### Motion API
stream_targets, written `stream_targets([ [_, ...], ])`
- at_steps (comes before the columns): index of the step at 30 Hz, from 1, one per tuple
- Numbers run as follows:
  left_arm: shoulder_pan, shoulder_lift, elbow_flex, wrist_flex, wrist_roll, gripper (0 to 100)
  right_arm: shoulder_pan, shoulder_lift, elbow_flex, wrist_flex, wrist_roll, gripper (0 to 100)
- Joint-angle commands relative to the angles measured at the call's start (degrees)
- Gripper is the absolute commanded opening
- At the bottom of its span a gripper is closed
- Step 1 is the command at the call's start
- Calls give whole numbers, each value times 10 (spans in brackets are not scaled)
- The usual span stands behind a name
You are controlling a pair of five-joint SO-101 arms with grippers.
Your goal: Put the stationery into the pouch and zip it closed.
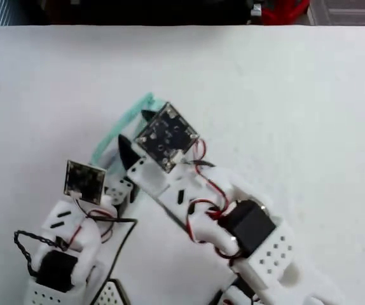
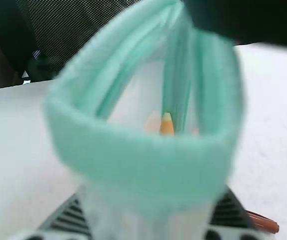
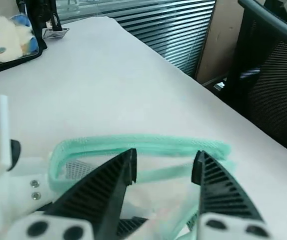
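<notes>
Up close, left hand [image 2: 144, 222] clamped on mint pouch [image 2: 148, 165] rim, right hand [image 3: 164, 155] spread wide over its gaping mouth, orange pencil [image 2: 167, 124] tip inside.

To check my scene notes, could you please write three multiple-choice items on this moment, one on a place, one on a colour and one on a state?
1. Where is the orange pencil tip? A inside the translucent pouch with the mint-green zip rim; B on the table; C in a gripper.
2. What colour is the pouch's rim? A red; B mint green; C black.
3. How is the right gripper? A shut on a pen; B shut, empty; C open.
Answers: A, seen through the pouch's mouth in the left wrist view; B, green in each view; C, its jaws stand apart above the pouch.
</notes>
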Motion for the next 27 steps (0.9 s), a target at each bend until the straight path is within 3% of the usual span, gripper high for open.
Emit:
stream_targets([
  [1,-8,-3,-2,-18,5,59,53,-54,-103,50,7,180],
  [5,-14,-3,-1,-33,5,24,111,-72,-156,118,8,180],
  [13,-72,-3,-17,-33,10,24,242,-3,-103,149,8,180],
  [19,-137,-3,-35,-33,17,24,204,151,-77,167,25,180],
  [27,-238,-3,-32,-58,118,24,156,403,-91,120,111,180],
])
